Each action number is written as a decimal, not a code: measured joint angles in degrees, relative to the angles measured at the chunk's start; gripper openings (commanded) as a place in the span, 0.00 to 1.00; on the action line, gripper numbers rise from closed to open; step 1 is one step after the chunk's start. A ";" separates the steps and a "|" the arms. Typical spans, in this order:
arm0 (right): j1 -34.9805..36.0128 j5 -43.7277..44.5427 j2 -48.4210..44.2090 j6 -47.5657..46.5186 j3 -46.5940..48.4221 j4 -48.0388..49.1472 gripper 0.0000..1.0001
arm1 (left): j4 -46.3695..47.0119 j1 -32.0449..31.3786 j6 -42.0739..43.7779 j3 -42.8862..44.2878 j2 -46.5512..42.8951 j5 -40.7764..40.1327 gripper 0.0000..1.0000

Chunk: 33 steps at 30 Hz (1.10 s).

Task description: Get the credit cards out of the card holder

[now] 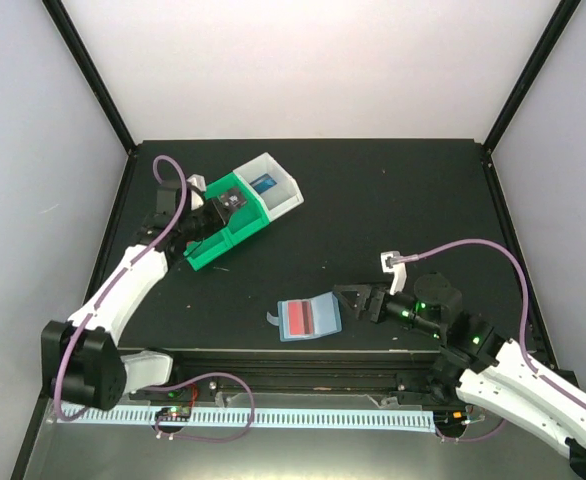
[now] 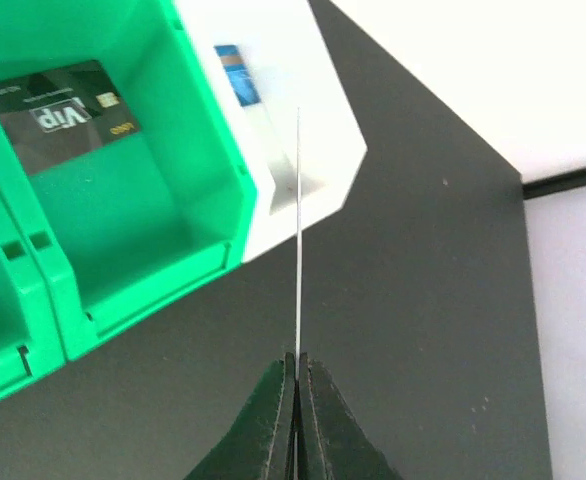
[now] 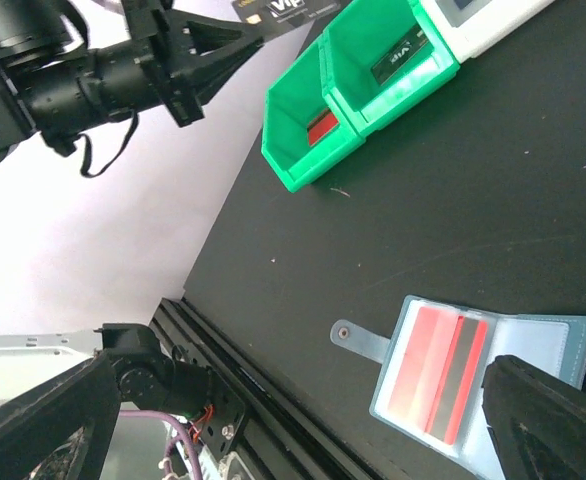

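Note:
The pale blue card holder (image 1: 309, 319) lies open on the table near the front edge, with a red card (image 1: 298, 318) in its left panel. In the right wrist view the holder (image 3: 558, 345) shows that red card (image 3: 435, 375) with a dark stripe. My right gripper (image 1: 357, 299) is open and empty, just right of the holder; its fingers (image 3: 553, 420) frame the right wrist view. My left gripper (image 1: 216, 212) is shut on a black card (image 1: 231, 202) above the green bin (image 1: 241, 232). In the left wrist view this gripper (image 2: 296, 365) holds the card (image 2: 298, 230) edge-on.
The green bin (image 2: 163, 210) holds a black VIP card (image 2: 63, 115); a second green compartment holds a red card (image 3: 321, 128). A white bin (image 1: 288, 200) behind it holds a blue card (image 1: 265, 184). The table's front rail (image 1: 303, 355) runs close below the holder.

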 measured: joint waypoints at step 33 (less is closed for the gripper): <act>0.00 3.67 -0.90 -0.22 1.53 -4.55 1.00 | -3.87 6.23 -0.17 17.97 31.30 0.66 0.02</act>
